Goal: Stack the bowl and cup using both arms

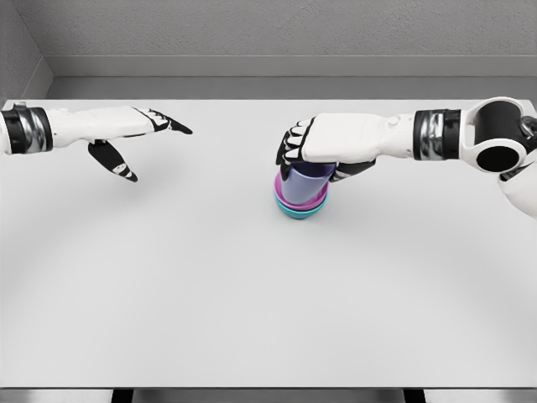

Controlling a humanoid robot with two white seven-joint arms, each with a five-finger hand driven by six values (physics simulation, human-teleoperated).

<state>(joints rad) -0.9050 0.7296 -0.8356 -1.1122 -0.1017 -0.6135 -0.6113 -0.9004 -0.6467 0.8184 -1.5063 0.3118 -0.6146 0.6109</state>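
A blue-violet cup (pixel 307 182) stands upright inside a magenta bowl (pixel 289 200), which is nested in a teal bowl (pixel 299 214) on the white table (pixel 252 294), right of the middle. My right hand (pixel 312 164) reaches in from the right and covers the cup's top. Its fingers curl around the rim on the left and the thumb presses the right side. The cup's upper part is hidden under the palm. My left hand (pixel 159 154) hovers at the upper left, well apart from the stack, with fingers stretched out and thumb hanging down, holding nothing.
A grey wall runs behind the table's far edge. The table's front edge (pixel 268 388) lies along the bottom of the view.
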